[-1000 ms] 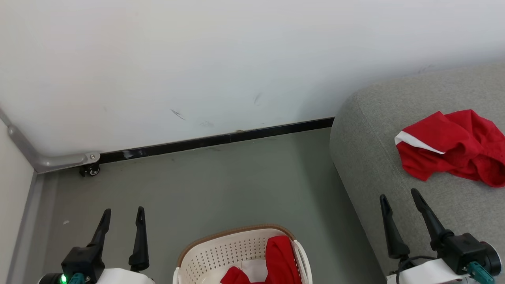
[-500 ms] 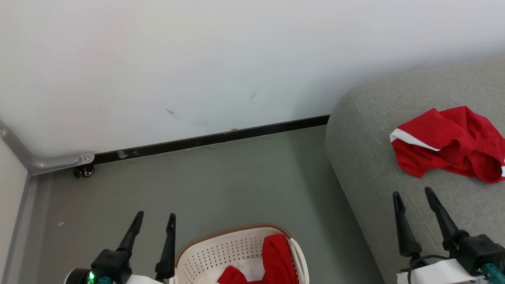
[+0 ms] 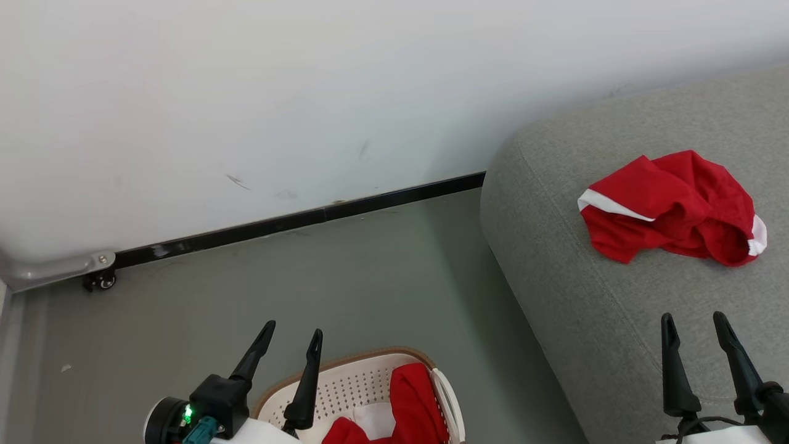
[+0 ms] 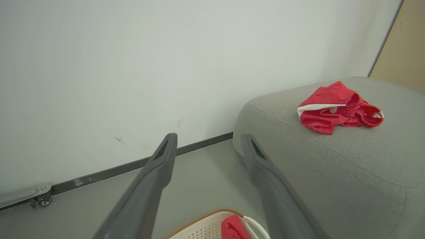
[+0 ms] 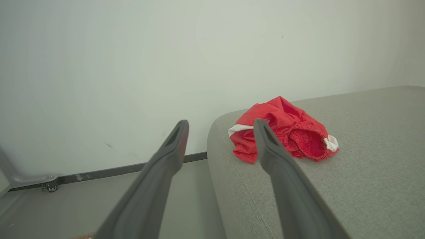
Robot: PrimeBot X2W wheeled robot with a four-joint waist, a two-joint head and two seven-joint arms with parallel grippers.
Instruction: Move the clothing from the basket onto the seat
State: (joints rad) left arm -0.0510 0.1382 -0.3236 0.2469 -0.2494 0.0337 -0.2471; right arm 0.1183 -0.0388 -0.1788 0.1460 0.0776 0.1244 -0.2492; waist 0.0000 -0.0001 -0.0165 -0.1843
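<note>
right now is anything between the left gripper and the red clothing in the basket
Nothing visible. The left gripper is open and empty by the left rim of the basket, and the red clothing lies uncovered inside, just to its right.

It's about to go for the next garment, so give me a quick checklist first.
Left gripper open and empty: ok.
Right gripper open and empty: ok.
Red clothing left in the basket: ok.
Left gripper aimed at that clothing: not ok, it aims beyond the basket.
Bare sofa beside the red garment lying there: ok.
Garments left to move: cannot tell, basket cut off by the frame.
</note>
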